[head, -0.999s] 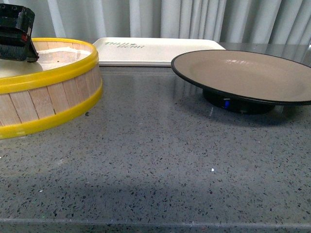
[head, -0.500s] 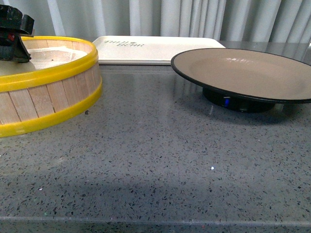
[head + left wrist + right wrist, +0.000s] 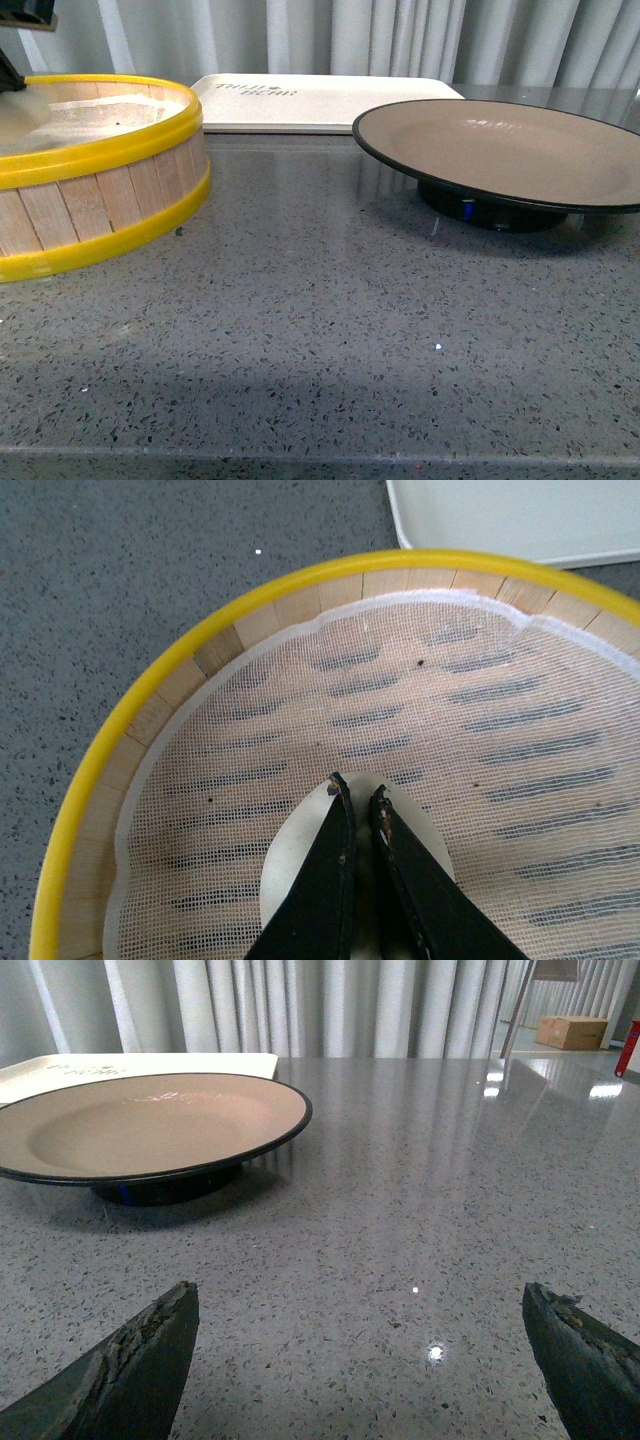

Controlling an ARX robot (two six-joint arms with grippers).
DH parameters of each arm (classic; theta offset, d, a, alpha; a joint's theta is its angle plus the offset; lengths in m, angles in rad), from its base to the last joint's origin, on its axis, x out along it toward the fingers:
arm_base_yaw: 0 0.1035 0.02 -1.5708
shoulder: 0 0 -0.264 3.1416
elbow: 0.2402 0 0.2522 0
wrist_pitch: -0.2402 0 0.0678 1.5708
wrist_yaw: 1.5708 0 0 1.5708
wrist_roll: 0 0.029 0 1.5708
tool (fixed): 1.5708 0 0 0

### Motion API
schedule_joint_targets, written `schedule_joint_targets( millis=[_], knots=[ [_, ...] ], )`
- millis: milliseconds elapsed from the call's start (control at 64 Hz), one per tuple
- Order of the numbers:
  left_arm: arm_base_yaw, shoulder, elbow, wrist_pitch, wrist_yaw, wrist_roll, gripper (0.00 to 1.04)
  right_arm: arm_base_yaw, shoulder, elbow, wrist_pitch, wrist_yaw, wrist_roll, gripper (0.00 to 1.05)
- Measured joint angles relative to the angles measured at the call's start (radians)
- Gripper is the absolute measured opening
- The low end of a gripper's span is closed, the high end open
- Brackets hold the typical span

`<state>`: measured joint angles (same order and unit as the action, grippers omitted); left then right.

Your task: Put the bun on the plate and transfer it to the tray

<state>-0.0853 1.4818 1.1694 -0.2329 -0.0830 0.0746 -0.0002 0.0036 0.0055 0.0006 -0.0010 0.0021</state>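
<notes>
In the left wrist view my left gripper [image 3: 360, 792] is shut on the white bun [image 3: 292, 865], whose pale round edge shows on both sides of the black fingers. It holds the bun above the mesh floor of the steamer basket [image 3: 150, 710]. In the front view only a dark bit of the left arm [image 3: 22, 12] shows at the top-left corner, and the bun's pale edge shows just below it. The tan plate [image 3: 500, 150] with its black rim stands at the right. The cream tray [image 3: 320, 100] lies behind it. My right gripper [image 3: 358, 1290] is open and empty above the counter, near the plate [image 3: 150, 1120].
The yellow-rimmed steamer basket [image 3: 90, 180] stands at the left of the grey speckled counter [image 3: 330, 330]. The tray's corner [image 3: 520, 520] lies just beyond the basket's rim. Curtains hang behind the counter.
My left gripper has risen from the basket and almost left the front view at the top-left corner. The plate, tray and basket have not moved.
</notes>
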Motion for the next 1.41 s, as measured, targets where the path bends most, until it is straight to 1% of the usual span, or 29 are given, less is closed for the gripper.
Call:
schedule_joint_targets(
  millis=[250,390,468,531,546,578,687,796,937,1140,1233,1405],
  knots=[
    [-0.049,-0.027,0.056,-0.035,0.020,-0.016,0.04,0.000,0.000,0.000,0.000,0.000,0.000,0.96],
    [-0.113,-0.026,0.109,-0.037,0.033,-0.048,0.04,0.000,0.000,0.000,0.000,0.000,0.000,0.96],
    [-0.169,-0.013,0.160,-0.030,0.030,-0.062,0.04,0.000,0.000,0.000,0.000,0.000,0.000,0.96],
    [-0.253,0.027,0.237,-0.011,0.019,-0.069,0.04,0.000,0.000,0.000,0.000,0.000,0.000,0.96],
    [-0.262,0.033,0.245,-0.009,0.015,-0.069,0.04,0.000,0.000,0.000,0.000,0.000,0.000,0.96],
    [-0.298,0.060,0.278,-0.003,0.010,-0.069,0.04,0.000,0.000,0.000,0.000,0.000,0.000,0.96],
    [-0.378,0.143,0.356,0.002,0.005,-0.068,0.04,0.000,0.000,0.000,0.000,0.000,0.000,0.96],
    [-0.485,0.262,0.443,0.010,-0.023,-0.042,0.04,0.000,0.000,0.000,0.000,0.000,0.000,0.96],
    [-0.563,0.345,0.512,0.009,-0.035,-0.014,0.04,0.000,0.000,0.000,0.000,0.000,0.000,0.96],
    [-0.641,0.429,0.578,0.006,-0.052,0.031,0.04,0.000,0.000,0.000,0.000,0.000,0.000,0.96],
    [-0.667,0.470,0.607,0.009,-0.082,0.082,0.04,0.000,0.000,0.000,0.000,0.000,0.000,0.96],
    [-0.678,0.521,0.638,-0.003,-0.092,0.135,0.04,0.000,0.000,0.000,0.000,0.000,0.000,0.96]
  ],
)
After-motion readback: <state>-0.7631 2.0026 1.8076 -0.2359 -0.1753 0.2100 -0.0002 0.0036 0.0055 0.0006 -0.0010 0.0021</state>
